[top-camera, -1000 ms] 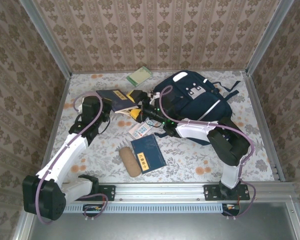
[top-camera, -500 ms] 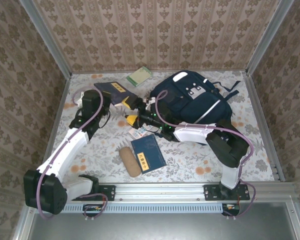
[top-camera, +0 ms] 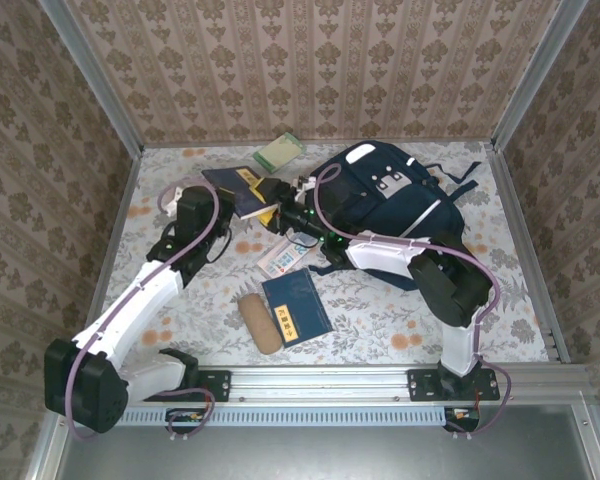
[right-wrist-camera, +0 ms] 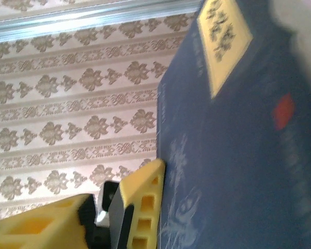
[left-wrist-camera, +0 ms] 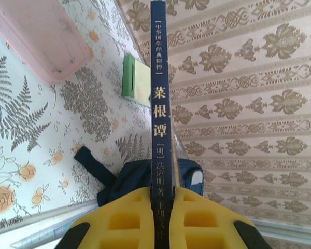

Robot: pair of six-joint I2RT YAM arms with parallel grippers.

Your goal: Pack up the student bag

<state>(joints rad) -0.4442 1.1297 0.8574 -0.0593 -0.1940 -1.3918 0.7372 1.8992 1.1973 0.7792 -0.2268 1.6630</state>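
Fern-and-flower tablecloth (top-camera: 380, 310) below, damask wallpaper (top-camera: 310, 70) all round. Clamped tight in the left gripper (left-wrist-camera: 166, 202), spine toward the lens: a thin, stiff navy book (left-wrist-camera: 161, 93), smooth cover, yellow label (right-wrist-camera: 223, 36). Close against that cover, the right gripper (top-camera: 273, 203); still closing, not yet shut on it. Far right, the soft striped backpack (top-camera: 395, 205). Best, probably: secure a firm second grip before any release, then aim for the bag's opening.

Here's a robot test booth: wallpaper panels (top-camera: 310, 70) in a metal frame (top-camera: 527, 90), floral cloth (top-camera: 380, 312), mounting rail (top-camera: 320, 381).
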